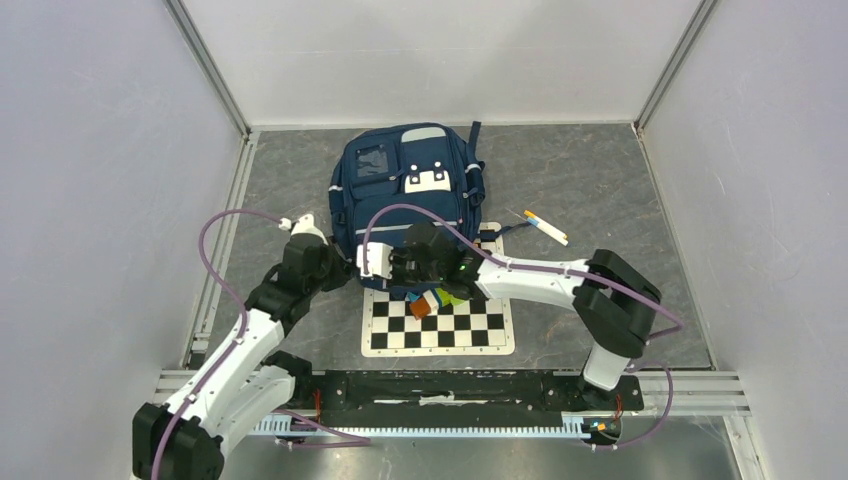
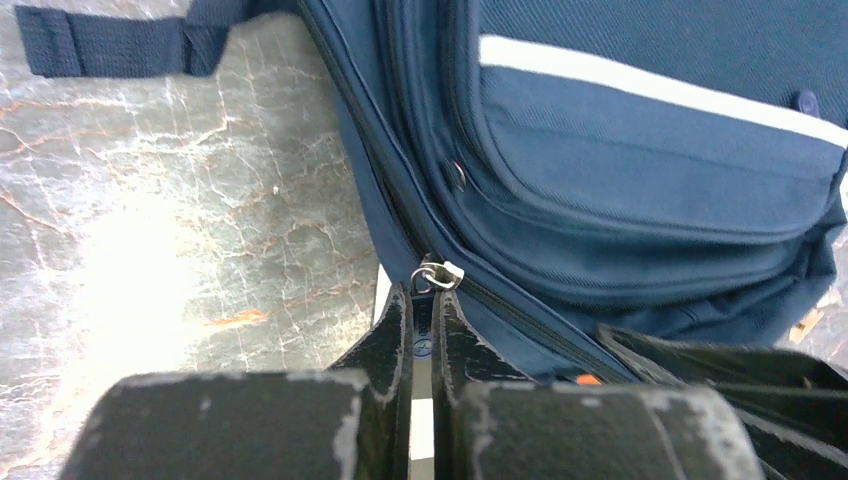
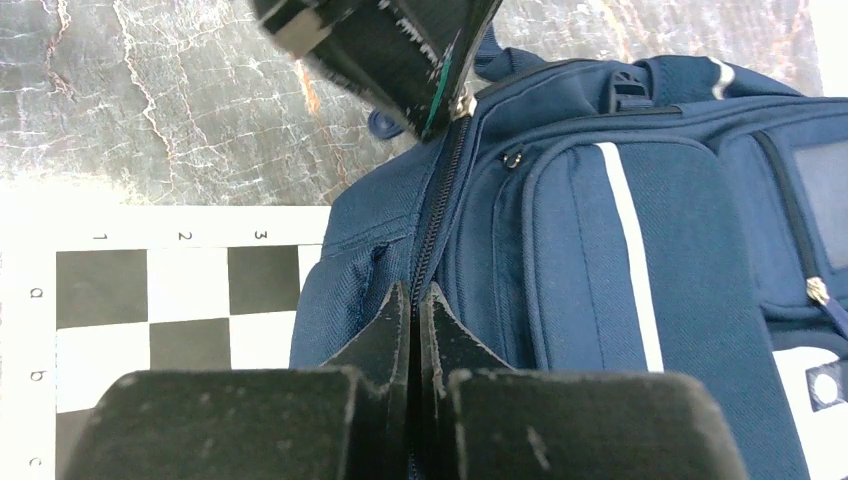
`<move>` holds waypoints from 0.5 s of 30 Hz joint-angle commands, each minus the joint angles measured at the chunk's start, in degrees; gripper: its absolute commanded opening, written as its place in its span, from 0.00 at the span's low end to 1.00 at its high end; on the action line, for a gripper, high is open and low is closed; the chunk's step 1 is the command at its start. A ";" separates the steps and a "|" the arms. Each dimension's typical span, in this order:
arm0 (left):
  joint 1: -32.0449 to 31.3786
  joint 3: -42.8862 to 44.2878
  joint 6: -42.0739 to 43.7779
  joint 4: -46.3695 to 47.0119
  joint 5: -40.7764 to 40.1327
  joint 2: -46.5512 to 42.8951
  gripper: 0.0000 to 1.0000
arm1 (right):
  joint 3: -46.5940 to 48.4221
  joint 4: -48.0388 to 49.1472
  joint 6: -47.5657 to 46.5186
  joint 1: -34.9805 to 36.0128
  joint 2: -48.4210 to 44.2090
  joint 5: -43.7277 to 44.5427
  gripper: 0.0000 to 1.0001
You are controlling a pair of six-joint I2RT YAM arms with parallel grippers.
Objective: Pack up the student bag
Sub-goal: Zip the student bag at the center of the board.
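Observation:
The navy student bag (image 1: 405,185) lies flat at the middle back of the table, front pockets up. My left gripper (image 1: 347,270) is at its lower left corner. In the left wrist view the left gripper (image 2: 424,296) is shut on the blue zipper pull just below the metal slider (image 2: 438,273). My right gripper (image 1: 372,263) reaches in from the right along the bag's near edge. In the right wrist view the right gripper (image 3: 413,292) is shut on the bag (image 3: 600,260) at the zipper seam, with the left gripper (image 3: 400,50) just ahead of it.
A black-and-white chessboard (image 1: 437,325) lies in front of the bag, partly under it. Small orange (image 1: 420,306) and green-yellow (image 1: 455,297) things sit at the board's far edge under my right arm. Pens (image 1: 545,227) lie right of the bag. Walls enclose three sides.

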 commanded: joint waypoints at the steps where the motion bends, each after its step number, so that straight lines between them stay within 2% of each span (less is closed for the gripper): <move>1: 4.23 4.51 3.95 -0.93 -7.43 1.86 0.02 | -1.14 0.31 0.06 -0.18 -8.72 1.65 0.00; 8: 8.55 7.30 6.93 -0.28 -7.85 6.83 0.02 | -3.28 -2.17 0.77 -0.18 -14.98 0.31 0.00; 15: 12.83 8.66 8.05 5.40 -6.48 12.28 0.02 | -7.62 -4.47 2.25 0.06 -20.09 -2.14 0.00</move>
